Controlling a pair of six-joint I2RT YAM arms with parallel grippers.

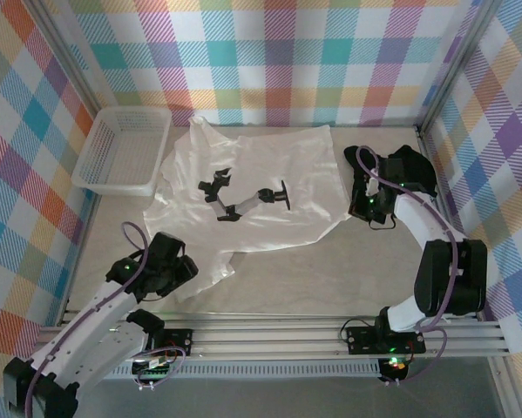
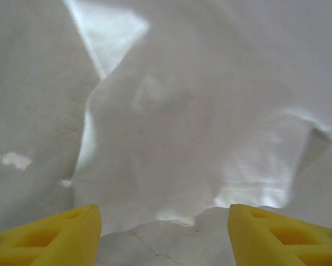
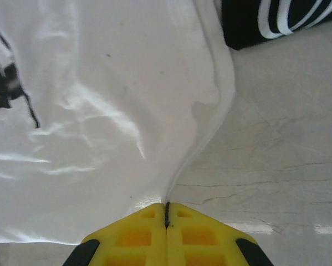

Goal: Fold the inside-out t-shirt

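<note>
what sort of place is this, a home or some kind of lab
Probably a lab robot cell, not a home: aluminium frame rails edge the table, plaid backdrops wall it in on three sides, and a white t-shirt lies spread out as the workpiece.

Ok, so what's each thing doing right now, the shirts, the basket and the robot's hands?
white t-shirt, spread out, wrinkled, not folded yet
left gripper, open, at the shirt's near corner
right gripper, shut, pinching the shirt's edge
basket, upright, empty
black shirt, one corner seen, lying on the table
</note>
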